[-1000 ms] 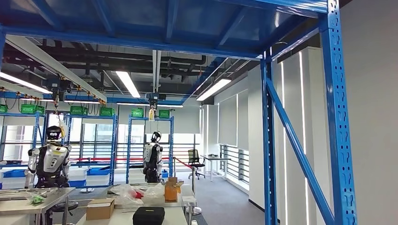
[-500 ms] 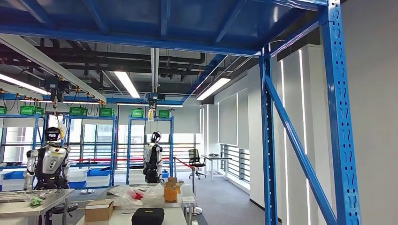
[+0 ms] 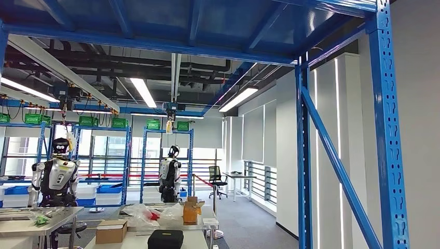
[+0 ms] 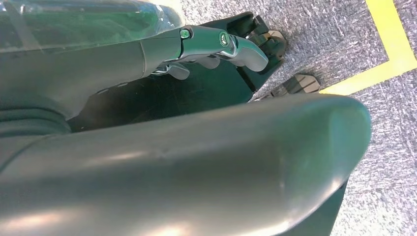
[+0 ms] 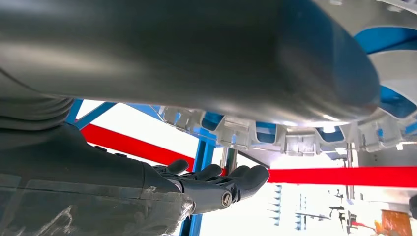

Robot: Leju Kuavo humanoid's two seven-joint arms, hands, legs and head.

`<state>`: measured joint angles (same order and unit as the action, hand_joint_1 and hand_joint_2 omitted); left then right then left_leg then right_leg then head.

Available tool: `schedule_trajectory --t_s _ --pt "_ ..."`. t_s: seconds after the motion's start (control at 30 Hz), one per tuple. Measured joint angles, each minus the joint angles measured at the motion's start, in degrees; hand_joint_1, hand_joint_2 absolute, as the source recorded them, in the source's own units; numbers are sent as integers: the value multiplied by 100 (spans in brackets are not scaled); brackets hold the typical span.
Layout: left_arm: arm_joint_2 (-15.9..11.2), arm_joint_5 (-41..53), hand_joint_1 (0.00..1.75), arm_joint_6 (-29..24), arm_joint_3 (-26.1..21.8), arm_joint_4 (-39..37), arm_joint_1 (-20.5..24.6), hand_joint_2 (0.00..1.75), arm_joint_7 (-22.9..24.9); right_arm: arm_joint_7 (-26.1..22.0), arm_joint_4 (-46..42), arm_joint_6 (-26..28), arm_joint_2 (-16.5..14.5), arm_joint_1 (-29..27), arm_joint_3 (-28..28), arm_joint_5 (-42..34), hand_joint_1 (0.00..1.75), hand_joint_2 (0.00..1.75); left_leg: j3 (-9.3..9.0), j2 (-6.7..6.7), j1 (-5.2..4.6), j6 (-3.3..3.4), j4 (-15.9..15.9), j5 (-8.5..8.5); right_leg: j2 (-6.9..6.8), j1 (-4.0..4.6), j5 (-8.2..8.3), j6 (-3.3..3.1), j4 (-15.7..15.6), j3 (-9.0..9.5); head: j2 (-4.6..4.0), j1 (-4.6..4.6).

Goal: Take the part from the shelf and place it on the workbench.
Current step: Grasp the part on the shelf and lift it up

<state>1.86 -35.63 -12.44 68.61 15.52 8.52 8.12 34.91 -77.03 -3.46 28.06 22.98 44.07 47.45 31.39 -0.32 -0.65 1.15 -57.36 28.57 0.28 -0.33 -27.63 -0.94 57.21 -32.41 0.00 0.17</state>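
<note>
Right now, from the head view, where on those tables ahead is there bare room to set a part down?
Nearest white table: a bare strip between the cardboard box and the black case, and another right of the case to the table's edge. The table behind is crowded with crumpled plastic and an orange box.
</note>
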Motion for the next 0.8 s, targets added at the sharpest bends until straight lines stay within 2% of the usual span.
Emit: schedule_trajectory --t_s 0.13,0.5,0.8 --pt "0 27 0 3 0 0 0 0 2 1 14 -135 -1 -21 -43 -1 0 0 -7 0 2 0 2 0 0 2 -1 2 0 0 0 7" --pt "0 59 0 63 0 0 -1 0 28 2 111 -963 -62 -330 -457 -156 0 0 -13 0 9 -1 11 -1 -1 9 -5 -4 5 2 0 13" --pt "-1 81 0 68 0 0 -2 0 37 1 295 -1154 -142 -445 -616 -616 0 0 -13 0 9 -2 11 0 -1 8 -7 -4 5 2 0 9"
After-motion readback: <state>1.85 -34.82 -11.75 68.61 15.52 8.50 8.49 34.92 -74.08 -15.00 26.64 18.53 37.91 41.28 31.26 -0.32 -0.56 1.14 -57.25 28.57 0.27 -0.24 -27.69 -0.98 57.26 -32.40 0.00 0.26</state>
